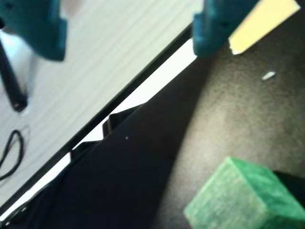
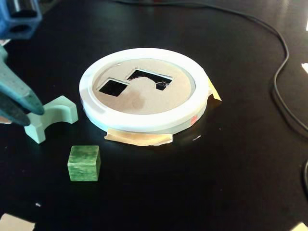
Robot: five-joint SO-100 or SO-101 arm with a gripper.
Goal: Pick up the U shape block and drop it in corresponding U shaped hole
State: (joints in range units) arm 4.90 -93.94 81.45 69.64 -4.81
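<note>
The U shape block (image 2: 54, 113) is pale mint green and lies on the black mat at the left, its arch facing up and back. It is out of the wrist view. My teal gripper (image 2: 30, 115) hangs just left of the block, over its left end; in the wrist view (image 1: 128, 43) its jaws stand wide apart with nothing between them. The white ring (image 2: 144, 120) holds a cardboard lid with a U shaped hole (image 2: 147, 77) and a square hole (image 2: 112, 86), to the right of the block.
A dark green cube lies in front of the U block (image 2: 84, 162) and shows at the wrist view's bottom right (image 1: 243, 195). Tan tape (image 2: 139, 138) sticks out under the ring. A black cable (image 2: 279, 86) runs along the right. The mat's edge (image 1: 143, 90) is near the gripper.
</note>
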